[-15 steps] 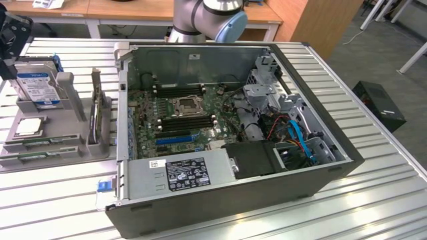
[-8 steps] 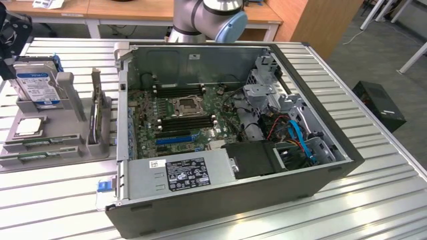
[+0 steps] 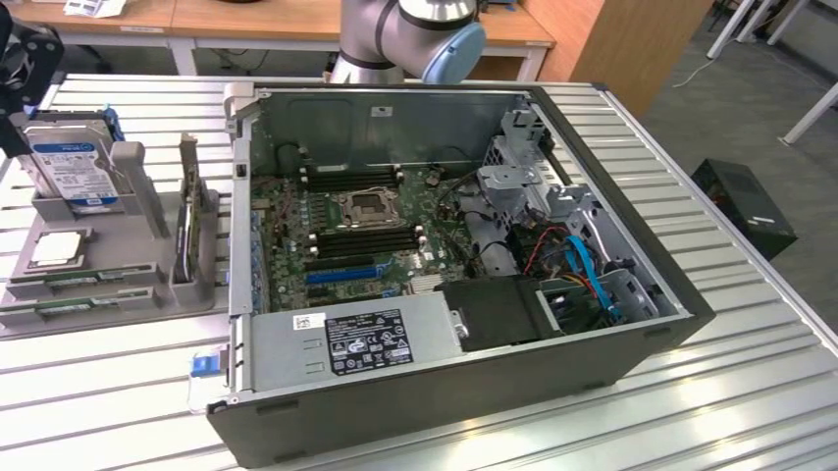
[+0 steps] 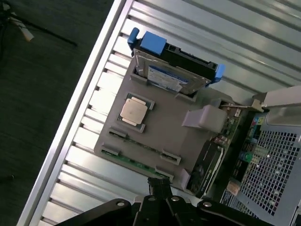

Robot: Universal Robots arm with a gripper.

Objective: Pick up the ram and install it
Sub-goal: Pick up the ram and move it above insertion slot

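Two ram sticks, thin and green, lie side by side in slots at the near edge of a grey parts tray [image 3: 131, 245]; one ram stick [image 3: 85, 282] [image 4: 143, 147] sits beside the other [image 3: 73, 307] [image 4: 136, 165]. In the wrist view my gripper [image 4: 160, 184] hangs above the tray, close to the sticks' end, with its black fingers pressed together and nothing between them. At the exterior view's upper left, its black body [image 3: 24, 69] hovers over the tray. The open computer case [image 3: 629, 285] holds the motherboard, whose black memory slots [image 3: 369, 235] flank the processor socket [image 3: 364, 206].
On the tray a hard drive [image 3: 73, 167] [image 4: 171, 70] stands upright, a silver processor chip [image 3: 59, 247] [image 4: 134, 110] lies flat, and an expansion card [image 3: 196, 226] stands on edge. A power supply [image 3: 353, 339] fills the case's near corner. The slatted table's edge [image 4: 75, 108] runs past the tray.
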